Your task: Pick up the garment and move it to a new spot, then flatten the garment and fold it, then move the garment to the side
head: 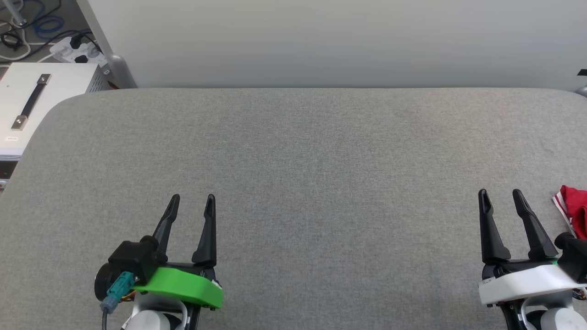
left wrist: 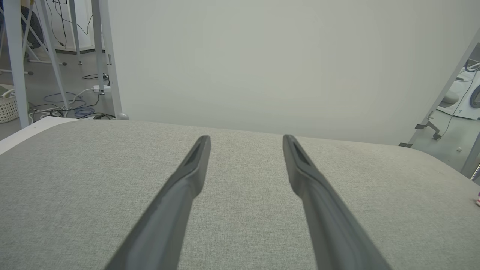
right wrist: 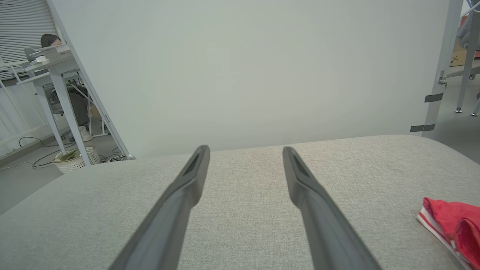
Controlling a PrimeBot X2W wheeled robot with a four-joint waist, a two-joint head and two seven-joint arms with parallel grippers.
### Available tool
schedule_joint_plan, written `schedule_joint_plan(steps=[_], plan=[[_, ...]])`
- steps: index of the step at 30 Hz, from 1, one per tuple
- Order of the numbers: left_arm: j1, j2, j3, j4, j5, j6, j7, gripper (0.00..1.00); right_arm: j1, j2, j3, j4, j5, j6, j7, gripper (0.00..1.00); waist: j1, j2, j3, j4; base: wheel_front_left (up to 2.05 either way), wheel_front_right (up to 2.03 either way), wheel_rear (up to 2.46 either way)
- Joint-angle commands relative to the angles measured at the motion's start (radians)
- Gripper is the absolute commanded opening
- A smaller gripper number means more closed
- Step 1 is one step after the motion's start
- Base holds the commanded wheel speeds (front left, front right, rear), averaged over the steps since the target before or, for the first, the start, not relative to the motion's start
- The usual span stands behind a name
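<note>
A wide grey fabric-covered surface [head: 293,151] with rounded far corners stretches across the head view. Behind it stands a plain pale wall panel [head: 330,41]. Off the far left corner sits a white case [head: 50,91] with a black carrying handle on top, and beyond it a white power strip [head: 73,49] lies among cables on the floor.

The left gripper [head: 192,199], on a bright green mount, hovers near the surface's front edge at lower left. Its two long dark fingers point away from the robot and are spread apart with nothing between them. The right gripper [head: 500,193], on a white mount, sits at lower right in the same pose, fingers parted and empty; bare grey fabric shows in the gap in each wrist view.

The garment [head: 574,206], red with white-and-red striped trim, lies bunched on the surface just to the right of the right gripper, apart from its fingers and cut off by the picture's edge.
</note>
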Motion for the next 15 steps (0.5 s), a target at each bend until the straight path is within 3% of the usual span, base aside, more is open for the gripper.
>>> schedule_joint_plan(steps=[1,15], plan=[[0.013,-0.008,0.006,0.000,0.015,-0.007,-0.006,1.00,0.006,0.002,-0.001,0.003,-0.008,-0.001,-0.009,1.00,0.0001,0.0000,-0.001,0.000,0.00,0.00,0.00],[0.012,-0.020,0.010,-0.003,0.019,-0.010,-0.006,1.00,0.007,0.003,0.004,0.004,0.002,-0.001,-0.009,1.00,0.0001,0.0000,0.000,0.000,0.00,0.00,0.00]])
